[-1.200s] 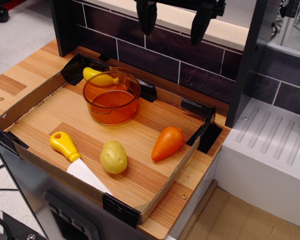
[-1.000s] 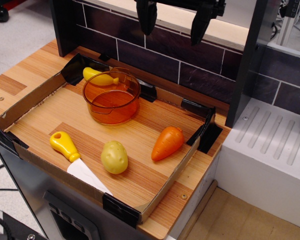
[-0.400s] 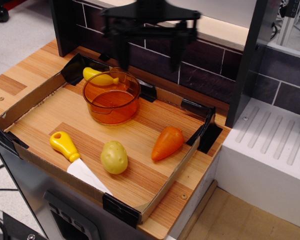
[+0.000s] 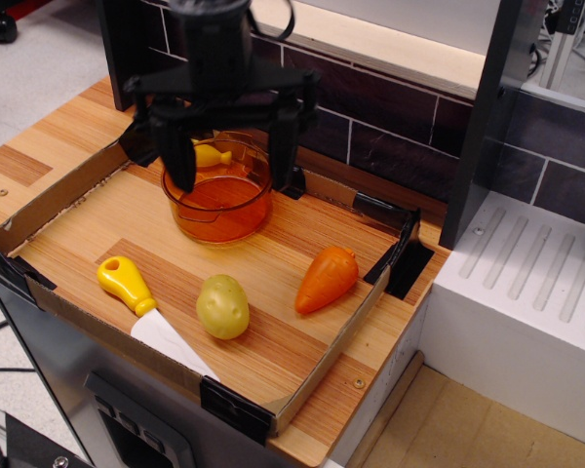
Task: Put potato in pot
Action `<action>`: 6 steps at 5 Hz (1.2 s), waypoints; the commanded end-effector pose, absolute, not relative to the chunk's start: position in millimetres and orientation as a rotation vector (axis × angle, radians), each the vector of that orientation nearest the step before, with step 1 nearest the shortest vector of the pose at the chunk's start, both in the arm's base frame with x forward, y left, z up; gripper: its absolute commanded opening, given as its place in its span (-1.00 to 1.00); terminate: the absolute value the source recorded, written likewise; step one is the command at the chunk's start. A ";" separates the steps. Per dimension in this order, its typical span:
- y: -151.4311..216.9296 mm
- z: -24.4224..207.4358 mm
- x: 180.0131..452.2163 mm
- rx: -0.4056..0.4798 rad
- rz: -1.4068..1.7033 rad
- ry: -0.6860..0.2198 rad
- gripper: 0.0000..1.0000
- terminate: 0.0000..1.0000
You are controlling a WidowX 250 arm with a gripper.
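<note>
The yellow-green potato (image 4: 223, 306) lies on the wooden tray floor near the front, between the toy knife and the carrot. The transparent orange pot (image 4: 217, 202) stands at the back left of the tray, empty. My black gripper (image 4: 232, 153) hangs open high in front of the pot, its two fingers only overlapping the pot in the view. It holds nothing and is high above the potato and only slightly behind it.
An orange carrot (image 4: 327, 279) lies right of the potato. A yellow-handled toy knife (image 4: 141, 300) lies to its left. A yellow toy (image 4: 212, 154) sits behind the pot. The cardboard tray wall (image 4: 324, 364) rims the area; a dark tiled backsplash (image 4: 390, 136) stands behind.
The gripper has come down and to the left, from high at the backsplash to high above the tray, between the pot and the potato, staying open. The potato, pot and other toys have not moved.
</note>
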State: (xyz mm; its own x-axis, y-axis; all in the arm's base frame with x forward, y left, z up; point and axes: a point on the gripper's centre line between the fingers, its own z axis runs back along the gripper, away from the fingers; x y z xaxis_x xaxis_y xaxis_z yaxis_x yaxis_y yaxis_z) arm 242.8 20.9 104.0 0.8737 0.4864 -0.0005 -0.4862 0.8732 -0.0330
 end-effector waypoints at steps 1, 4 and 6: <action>24.3 69.4 228.6 -0.007 0.479 0.001 1.00 -1.00; 28.4 28.0 230.4 0.040 0.468 -0.003 1.00 -1.00; 20.3 13.4 230.3 0.051 0.448 0.007 1.00 -1.00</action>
